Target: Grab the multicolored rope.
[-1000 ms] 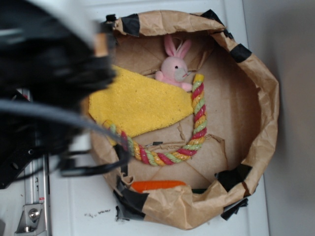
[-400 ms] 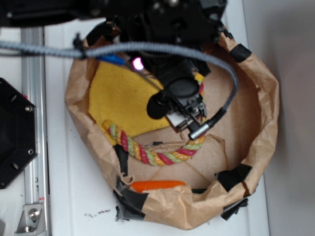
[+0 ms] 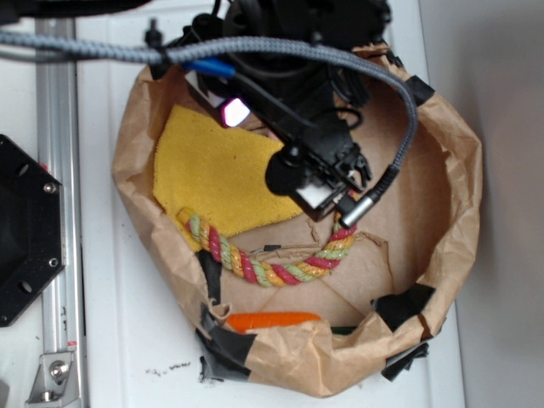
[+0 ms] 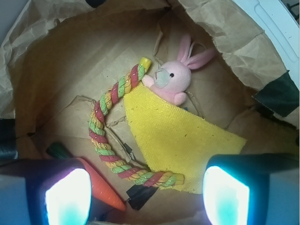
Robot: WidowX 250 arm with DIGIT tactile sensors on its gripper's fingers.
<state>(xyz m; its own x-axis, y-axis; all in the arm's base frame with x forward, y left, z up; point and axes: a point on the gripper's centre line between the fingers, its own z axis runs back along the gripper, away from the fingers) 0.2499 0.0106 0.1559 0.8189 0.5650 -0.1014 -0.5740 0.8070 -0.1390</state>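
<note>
The multicolored rope (image 3: 272,274) lies in a curve on the floor of a brown paper bag, twisted from pink-red, yellow and pale green strands. In the wrist view the multicolored rope (image 4: 99,138) runs from the bunny round the yellow cloth's edge to its near end. My gripper (image 3: 327,191) hangs over the middle of the bag, above the rope's right-hand stretch, whose upper end the arm hides. Seen from the wrist, my gripper (image 4: 147,197) is open, its two lit fingers wide apart with nothing between them and the rope's near end just beyond the gap.
A yellow cloth (image 3: 217,174) covers the bag's left floor. A pink bunny (image 4: 171,79) sits at its far corner. An orange carrot-like toy (image 3: 272,321) lies by the near wall. The crumpled paper wall (image 3: 455,170), patched with black tape, rings everything. A metal rail (image 3: 59,170) runs at left.
The arm swung in from the left to over the bag, then shifted slightly right and up. It now hides the bunny and the rope's upper end. The objects have not moved.
</note>
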